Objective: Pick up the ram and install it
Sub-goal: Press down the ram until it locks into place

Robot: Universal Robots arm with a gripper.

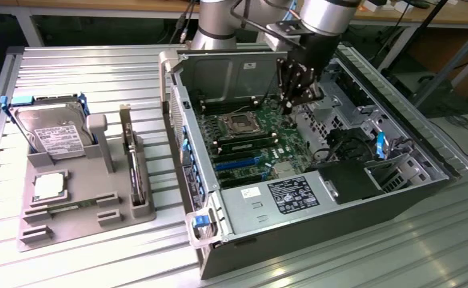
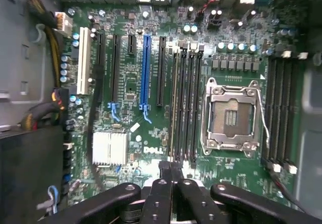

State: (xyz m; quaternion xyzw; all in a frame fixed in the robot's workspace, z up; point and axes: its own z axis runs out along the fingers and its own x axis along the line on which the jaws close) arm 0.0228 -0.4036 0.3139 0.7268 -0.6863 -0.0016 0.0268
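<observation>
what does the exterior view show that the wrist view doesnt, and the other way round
Exterior view alone: the whole open computer case on the slatted table, and beside it, toward that view's left, a grey holder tray carrying a hard drive and an upright card.

In both, but closer in the wrist view: motherboard detail, namely the blue slot, the white heatsink and the dark memory slots next to the socket.

Both: the green motherboard, its empty CPU socket and the claw above the board.
</observation>
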